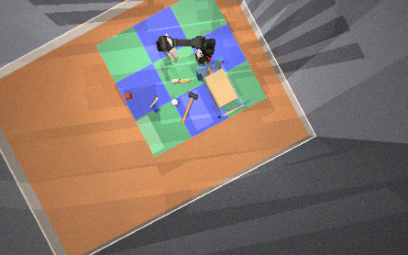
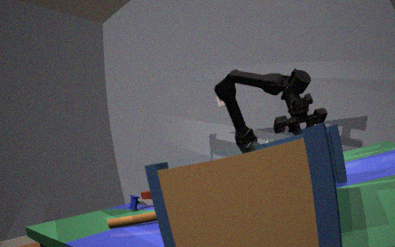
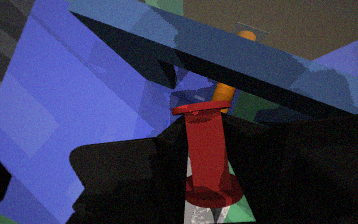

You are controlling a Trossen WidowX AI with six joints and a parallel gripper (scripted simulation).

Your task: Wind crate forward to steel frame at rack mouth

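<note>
My gripper [image 1: 207, 60] [image 3: 199, 118] is shut on the red grip [image 3: 205, 142] of the winch handle, just outside the blue steel frame [image 3: 220, 52]. Fingers touch both sides of the grip. The winch and the handle's lower end are mostly hidden under the hand; whether the key is seated cannot be seen. An orange strap [image 3: 224, 95] runs from near the grip under the frame bar. The tan crate [image 1: 221, 88] looks flat inside the clear-panelled cubby, with a gap between its front and the frame. In the exterior view the fingertips are hidden behind the cubby.
A hammer [image 1: 188, 108] [image 2: 130, 219], a wooden-handled tool [image 1: 181, 81], a white round piece [image 1: 174, 102], a grey tool [image 1: 154, 101] and a red block [image 1: 128, 96] [image 2: 146, 195] lie left of the cubby. A tan panel [image 2: 240, 195] between blue posts fills the foreground of the exterior view.
</note>
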